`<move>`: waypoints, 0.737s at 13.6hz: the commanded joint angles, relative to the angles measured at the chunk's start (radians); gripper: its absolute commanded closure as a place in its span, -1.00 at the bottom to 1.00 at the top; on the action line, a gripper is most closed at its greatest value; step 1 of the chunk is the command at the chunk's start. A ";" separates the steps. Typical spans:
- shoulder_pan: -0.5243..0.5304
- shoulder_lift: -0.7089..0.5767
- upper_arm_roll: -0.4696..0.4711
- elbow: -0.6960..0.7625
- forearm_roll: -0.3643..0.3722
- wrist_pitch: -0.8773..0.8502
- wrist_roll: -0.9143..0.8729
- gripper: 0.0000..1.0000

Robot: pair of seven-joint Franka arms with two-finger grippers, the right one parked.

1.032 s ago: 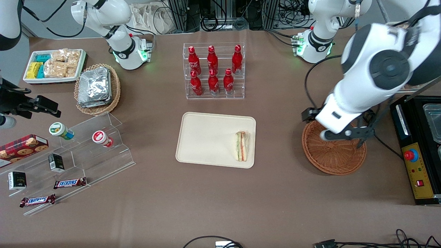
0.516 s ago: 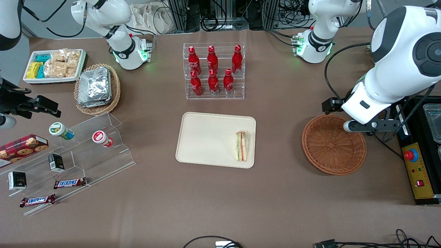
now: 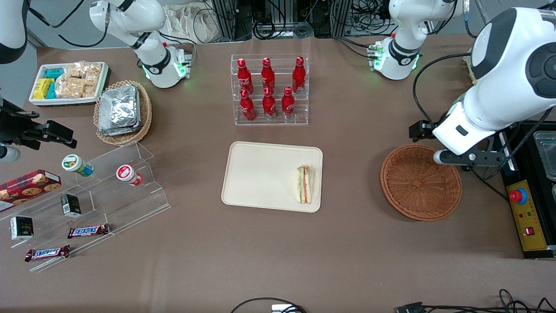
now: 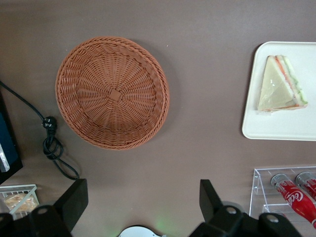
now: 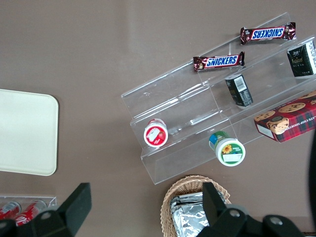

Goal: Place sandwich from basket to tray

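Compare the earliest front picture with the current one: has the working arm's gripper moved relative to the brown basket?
Yes. The gripper, open, was over the basket; now it sits off the rim's edge, toward the working arm's end.

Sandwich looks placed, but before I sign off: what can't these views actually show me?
- Gripper: open in the left wrist view, held above the table beside the basket; the front view shows a fingertip beside the basket.
- Sandwich on the tray: its underside is hidden in both views, so flat seating is unconfirmed.
- Tray: cut off by the picture's edge in the left wrist view.
- Bottle rack: also cut off there.
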 commanded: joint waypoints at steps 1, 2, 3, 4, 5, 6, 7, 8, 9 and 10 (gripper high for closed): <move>0.014 -0.099 0.056 -0.101 -0.014 0.008 0.099 -1.00; -0.062 -0.133 0.153 -0.147 -0.018 0.027 0.132 -1.00; -0.098 -0.160 0.208 -0.196 -0.023 0.052 0.157 -1.00; -0.094 -0.173 0.212 -0.216 -0.024 0.066 0.171 -1.00; -0.067 -0.173 0.209 -0.215 -0.026 0.066 0.191 -1.00; -0.051 -0.175 0.209 -0.209 -0.043 0.064 0.226 -1.00; -0.042 -0.176 0.209 -0.200 -0.050 0.055 0.254 -1.00; -0.042 -0.182 0.209 -0.198 -0.051 0.042 0.254 -1.00; -0.043 -0.190 0.203 -0.200 -0.051 0.029 0.251 -1.00; -0.039 -0.196 0.182 -0.204 -0.049 0.028 0.251 -1.00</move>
